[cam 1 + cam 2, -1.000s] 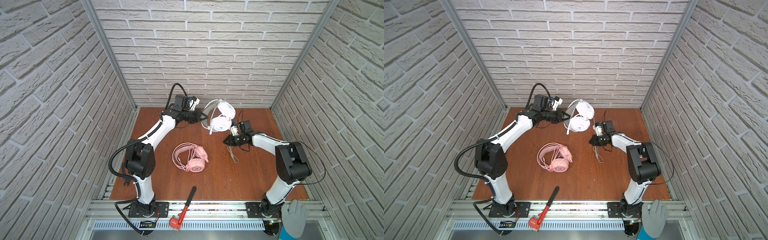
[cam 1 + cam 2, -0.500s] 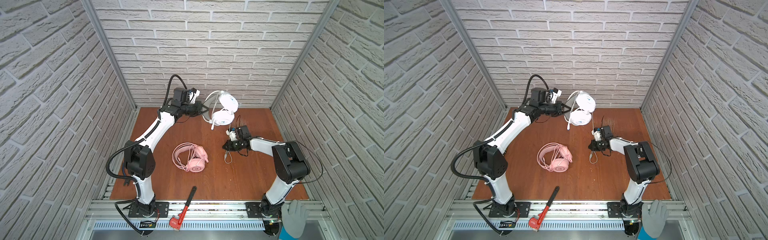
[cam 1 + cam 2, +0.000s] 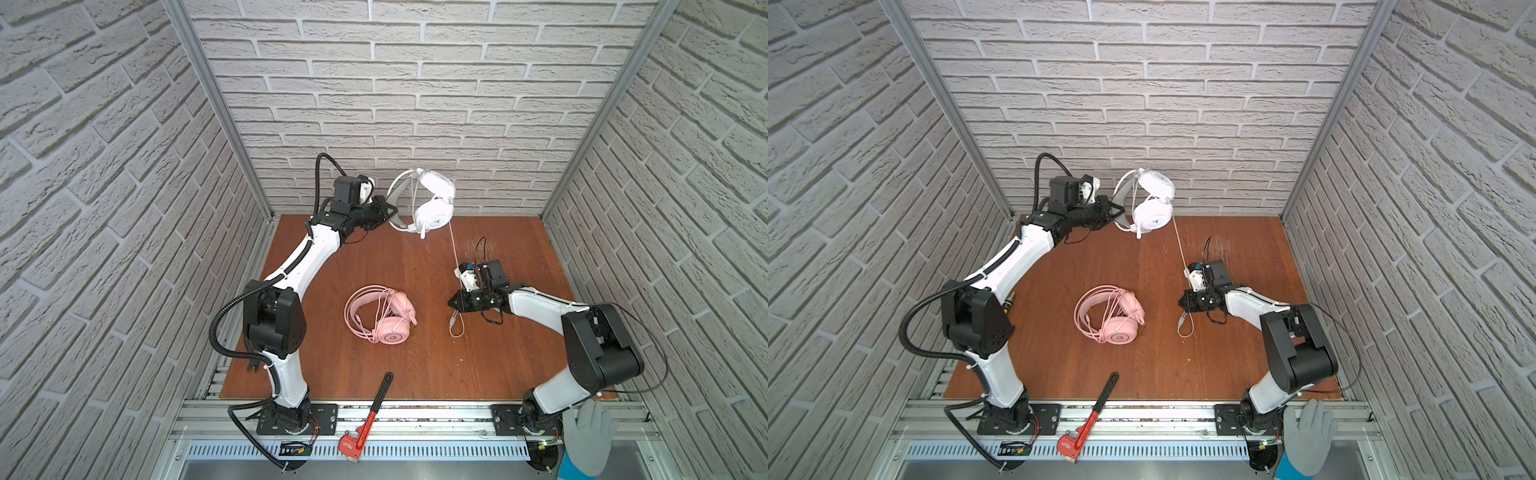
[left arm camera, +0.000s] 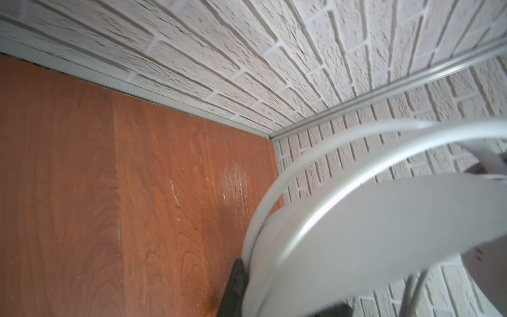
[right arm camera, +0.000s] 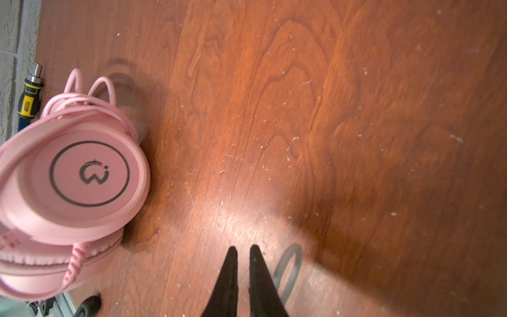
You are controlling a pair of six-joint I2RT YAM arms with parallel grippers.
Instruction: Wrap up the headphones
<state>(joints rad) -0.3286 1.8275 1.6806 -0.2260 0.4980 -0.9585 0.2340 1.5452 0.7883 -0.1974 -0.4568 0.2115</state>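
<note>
The pink headset [image 3: 380, 313] is the nearer headset to me. Right of it, my right gripper [image 3: 451, 301] is nearly closed on the taut cable [image 3: 454, 245], though the pinch itself is hidden from me. Beyond it, my left gripper [image 3: 388, 212] clamps the white headset [image 3: 432, 210] by its band, which is blurred in the wrist view.

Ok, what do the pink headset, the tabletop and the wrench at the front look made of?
Pink headset: smooth matte plastic cup by its even sheen, with a soft padded cushion, probably faux leather. Tabletop: reddish wood-grain surface, semi-gloss glare; veneer or laminate, can't tell. Wrench: looks like painted metal, red body, black handle.
</note>
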